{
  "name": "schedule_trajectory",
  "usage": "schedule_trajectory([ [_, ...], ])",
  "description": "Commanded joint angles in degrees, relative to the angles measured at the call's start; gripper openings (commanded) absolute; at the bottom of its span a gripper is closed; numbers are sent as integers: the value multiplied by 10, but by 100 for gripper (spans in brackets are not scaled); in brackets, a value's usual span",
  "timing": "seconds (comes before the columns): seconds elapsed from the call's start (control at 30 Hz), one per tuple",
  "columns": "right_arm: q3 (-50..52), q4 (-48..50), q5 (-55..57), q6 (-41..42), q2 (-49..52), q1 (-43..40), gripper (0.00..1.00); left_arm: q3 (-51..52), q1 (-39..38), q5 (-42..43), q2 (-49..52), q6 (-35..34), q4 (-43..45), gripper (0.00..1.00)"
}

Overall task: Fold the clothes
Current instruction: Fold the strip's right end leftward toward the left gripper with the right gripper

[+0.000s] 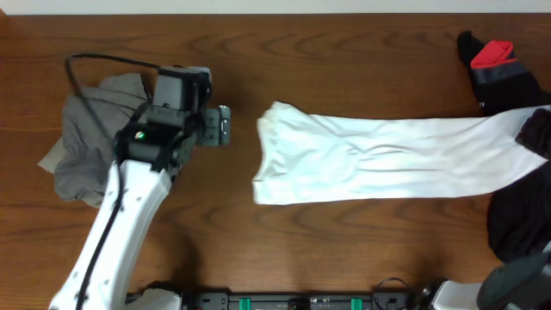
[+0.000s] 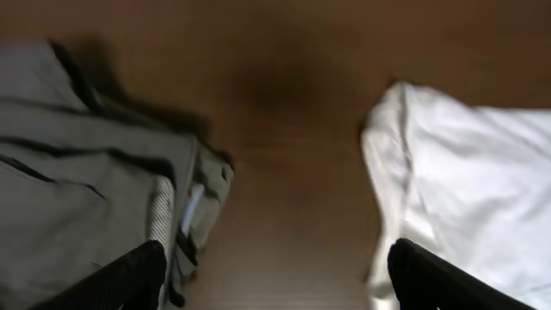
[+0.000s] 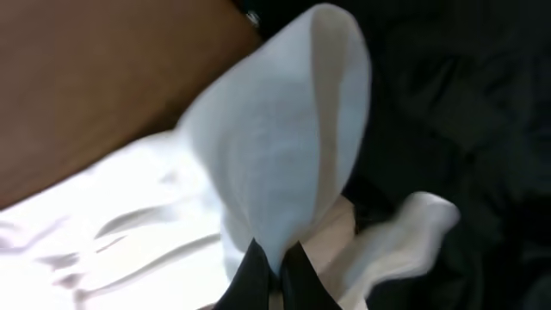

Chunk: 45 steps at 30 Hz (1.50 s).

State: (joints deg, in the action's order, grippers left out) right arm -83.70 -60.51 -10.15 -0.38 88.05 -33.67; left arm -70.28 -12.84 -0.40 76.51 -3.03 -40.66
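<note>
The shirt [image 1: 370, 159] lies stretched across the table [image 1: 258, 250], long axis running left to right, its right end pinched in the clenched right gripper [image 3: 274, 267], its free left end just right of the left gripper [image 2: 277, 271], jaws apart, the nearer arm.

**A:** What was the table [image 1: 258, 250] made of?

**B:** Wood. It was dark brown with a clear grain and a faint, smooth sheen.

**A:** And the white T-shirt [image 1: 379, 159]?

**B:** Thin, soft cloth, matt and smooth apart from fine creases near its middle.

**A:** The grey-khaki garment [image 1: 82, 146] on the left?

**B:** Heavier cloth, matt, with stitched seams.

**A:** The black-and-red garment [image 1: 499, 69] at the far right?

**B:** Also matt cloth. Its weave was too small to tell.

**A:** And the left arm [image 1: 112, 232]?

**B:** It had a smooth white shell, seemingly plastic, with a slight gloss. The fingers [image 2: 435, 280] of the left gripper [image 1: 222, 125] were matt black.
</note>
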Motion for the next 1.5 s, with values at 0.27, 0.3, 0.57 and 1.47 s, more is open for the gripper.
schedule_trajectory([
  [0.27,-6,-50,-28,54,-12,223,1,-29,3,-1,-101,-7,-11,84],
  [0.3,-5,-50,-24,63,-9,249,1,-29,3,-1,-103,-7,-12,84],
  [0.57,-5,-54,33,87,54,384,1,-29,3,-2,-103,-7,-26,84],
  [1.47,68,-3,71,107,148,376,19,-29,3,-3,-98,-7,-30,84],
])
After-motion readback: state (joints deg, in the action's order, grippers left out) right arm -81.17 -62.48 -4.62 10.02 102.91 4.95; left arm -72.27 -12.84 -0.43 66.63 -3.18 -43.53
